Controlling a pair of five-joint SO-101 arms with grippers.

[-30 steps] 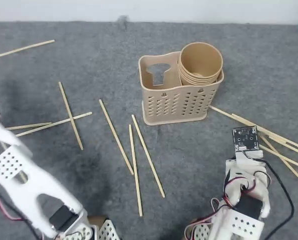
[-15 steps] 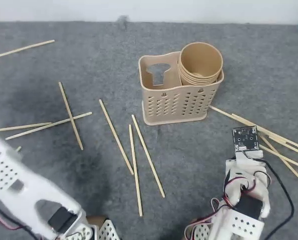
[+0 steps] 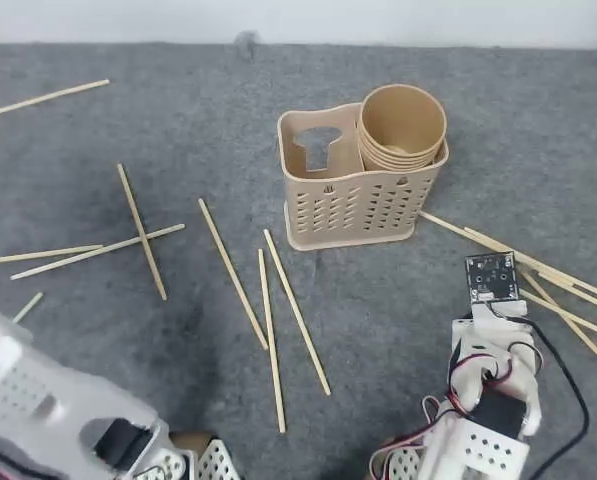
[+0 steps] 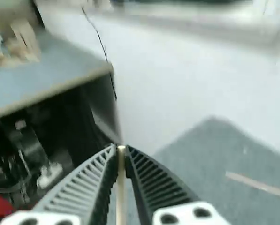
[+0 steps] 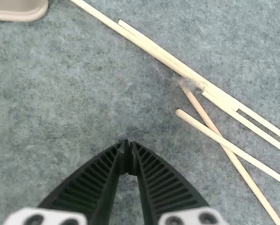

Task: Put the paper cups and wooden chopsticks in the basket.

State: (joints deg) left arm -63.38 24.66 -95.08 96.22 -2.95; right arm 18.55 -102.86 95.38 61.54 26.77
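Your left tool [image 4: 121,150] clamped on a chopstick [image 4: 120,197], your right tool [image 5: 126,144] pressed together, cups [image 3: 402,125] stacked in the basket [image 3: 348,205]

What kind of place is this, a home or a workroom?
Probably a robotics workroom or lab: a small robot arm with exposed wires stands on a grey mat, practice chopsticks lie scattered, and a cluttered desk stands nearby.
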